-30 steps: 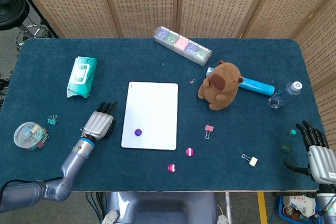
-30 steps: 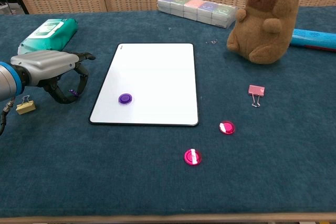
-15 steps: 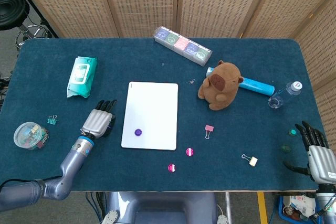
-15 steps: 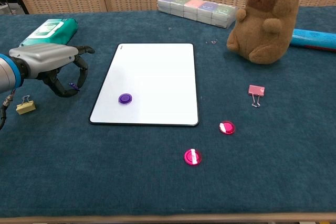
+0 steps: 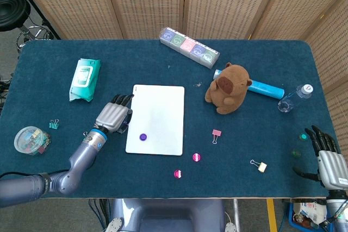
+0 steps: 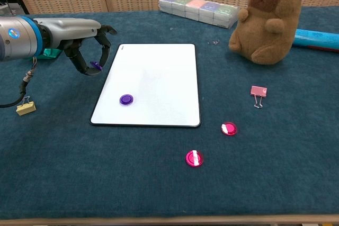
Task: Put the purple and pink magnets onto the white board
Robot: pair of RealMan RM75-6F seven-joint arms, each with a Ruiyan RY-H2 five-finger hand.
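Chest view: left robot hand moved up, apparently holding purple magnet.

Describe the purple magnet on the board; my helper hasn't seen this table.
Find the flat white rectangular board mid-table. Near its front-left corner lies a small round purple magnet, the only thing on the board; the two round pink magnets lie off it on the blue cloth.

No words or numbers can be read here. The green wipes pack has print on its label, but it is too small and blurry. The row of little boxes has round pictures on the lids, too small to make out. The white board is blank.
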